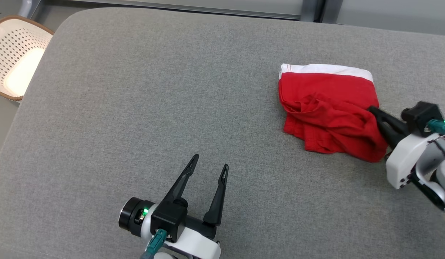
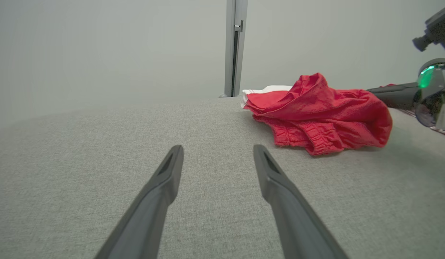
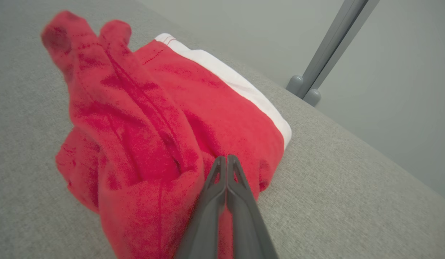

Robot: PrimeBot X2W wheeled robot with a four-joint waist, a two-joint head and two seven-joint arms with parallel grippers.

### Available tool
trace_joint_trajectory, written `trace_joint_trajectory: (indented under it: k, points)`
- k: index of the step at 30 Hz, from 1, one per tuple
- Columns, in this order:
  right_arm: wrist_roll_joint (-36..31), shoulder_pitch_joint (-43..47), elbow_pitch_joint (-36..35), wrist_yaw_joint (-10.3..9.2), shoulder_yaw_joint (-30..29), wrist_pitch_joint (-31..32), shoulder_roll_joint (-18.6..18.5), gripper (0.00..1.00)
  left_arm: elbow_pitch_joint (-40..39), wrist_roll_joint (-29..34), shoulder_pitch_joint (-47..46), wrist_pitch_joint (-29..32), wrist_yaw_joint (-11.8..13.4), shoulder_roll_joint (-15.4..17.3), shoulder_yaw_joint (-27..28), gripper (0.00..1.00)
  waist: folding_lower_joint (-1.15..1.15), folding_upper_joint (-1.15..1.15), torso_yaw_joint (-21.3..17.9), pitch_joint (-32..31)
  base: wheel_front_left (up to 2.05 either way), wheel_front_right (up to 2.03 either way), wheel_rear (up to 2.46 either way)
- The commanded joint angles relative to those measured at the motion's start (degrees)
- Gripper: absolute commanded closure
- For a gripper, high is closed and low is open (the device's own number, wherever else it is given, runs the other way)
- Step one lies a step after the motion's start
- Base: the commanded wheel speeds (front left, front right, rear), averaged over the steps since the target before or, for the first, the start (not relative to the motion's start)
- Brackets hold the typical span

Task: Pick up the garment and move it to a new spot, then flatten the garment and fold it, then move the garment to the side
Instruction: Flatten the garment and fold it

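At the far left, one pale perforated basket (image 1: 13,54) stands off the edge of the grey padded surface (image 1: 136,108). At the near edge, left of the middle, the left gripper (image 1: 211,160) lies low over the padding. Its pale forearm comes in from below and its two dark fingers point away toward the far side, leaning slightly right. They are spread wide with nothing between them.

Well apart from it, on the right side, lies the one garment (image 1: 327,108). It is red with a white band along its far edge, and it is crumpled and partly folded over itself.

The right gripper (image 1: 372,108) reaches in from the right edge and points left. Its two fingers are pressed tightly together, with the tips against the garment's right side. I cannot tell whether any cloth is pinched between them.
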Motion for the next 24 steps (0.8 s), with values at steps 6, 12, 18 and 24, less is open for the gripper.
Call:
trace_joint_trajectory:
  k: [6,12,18,24]
  points:
    - [6.17,-2.59,-0.59,-0.03,12.54,-3.8,-1.33,1.0,0.45,-0.58,-0.81,-0.07,0.14,0.17,-0.07,0.0,0.0,0.0,0.09,-0.66,0.0,0.0,0.0]
    - [12.28,-1.13,-4.99,-0.03,22.05,-5.59,-3.29,1.0,0.47,-0.92,-0.01,-0.07,0.33,0.18,-0.63,0.0,0.0,0.0,0.26,-1.93,0.0,0.0,0.0]
    - [12.51,-3.65,-4.64,-0.03,18.55,-11.16,-1.88,1.0,0.28,-0.8,1.03,-0.07,0.53,0.18,-0.5,0.0,0.0,0.0,0.66,-2.86,0.0,0.0,0.0]
    - [11.65,-2.83,3.04,-0.03,17.96,-10.69,5.46,1.0,0.29,-1.11,0.69,-0.07,0.46,0.18,-0.88,0.0,0.0,0.0,2.82,-3.37,0.0,0.0,0.0]
